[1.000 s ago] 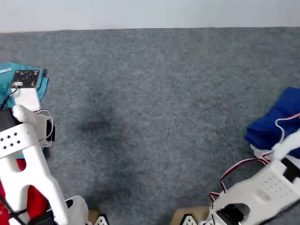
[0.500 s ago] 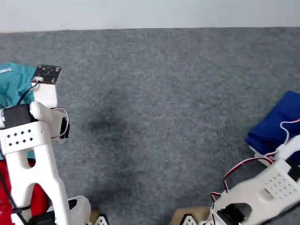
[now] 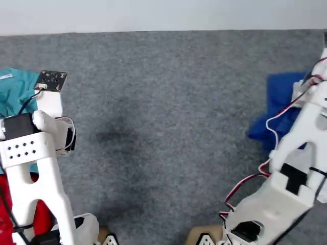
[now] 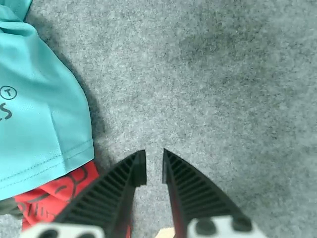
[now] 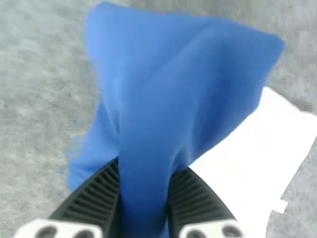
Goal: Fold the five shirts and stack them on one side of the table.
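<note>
Blue shirt [image 5: 168, 89] one, teal shirt [image 4: 34, 114] one, red shirt [image 4: 74, 191] one

Our left arm [image 3: 36, 168] rises from the near edge at the left side of the worktop [image 3: 168, 102], with its white link upright and the wrist bent forward over the surface. Our left tool [image 4: 154, 171] points down at the worktop. Its two black ribbed fingers [image 4: 119, 188] stand a narrow slit apart with nothing between them. Our right arm [image 3: 291, 178] leans from the near edge out toward the far right. Our right tool [image 5: 143, 171] is clamped on a fold of the blue shirt [image 5: 173, 99], which bunches between the jaws.
</note>
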{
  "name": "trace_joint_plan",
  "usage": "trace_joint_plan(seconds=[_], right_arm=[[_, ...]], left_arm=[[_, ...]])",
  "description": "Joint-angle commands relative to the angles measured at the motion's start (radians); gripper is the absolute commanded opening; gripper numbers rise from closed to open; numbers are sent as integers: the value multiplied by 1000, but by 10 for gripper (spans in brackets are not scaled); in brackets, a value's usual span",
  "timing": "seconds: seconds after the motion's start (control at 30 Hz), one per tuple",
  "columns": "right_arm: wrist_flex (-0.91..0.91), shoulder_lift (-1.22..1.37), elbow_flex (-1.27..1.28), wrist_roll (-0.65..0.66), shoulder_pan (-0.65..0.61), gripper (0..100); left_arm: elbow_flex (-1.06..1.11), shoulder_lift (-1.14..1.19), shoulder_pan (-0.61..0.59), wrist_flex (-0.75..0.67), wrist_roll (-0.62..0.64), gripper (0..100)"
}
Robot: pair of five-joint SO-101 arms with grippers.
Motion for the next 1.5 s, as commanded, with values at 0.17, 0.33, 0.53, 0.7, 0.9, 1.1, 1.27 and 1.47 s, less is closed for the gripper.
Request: trace_joint_plan(seconds=[0.17,0.33,0.53,0.7,0.9,1.1,1.27,1.47], right_arm=[[-19,-77,-49,-2,139,10],[-30,7,-41,49,254,10],[-79,206,-44,49,348,10],[-182,341,-44,52,383,14],[-217,398,-52,124,409,142],[-71,397,-247,126,435,229],[125,397,-505,126,412,228],[173,400,-578,124,389,141]], left_arm=[[-4,-25,5,5,8,73],[-4,-25,5,2,8,73],[-4,-23,5,2,6,73],[5,-23,6,2,6,73],[61,-23,6,0,5,73],[65,-23,8,0,5,73],[65,-23,8,-11,5,73],[67,-23,9,-20,5,73]])
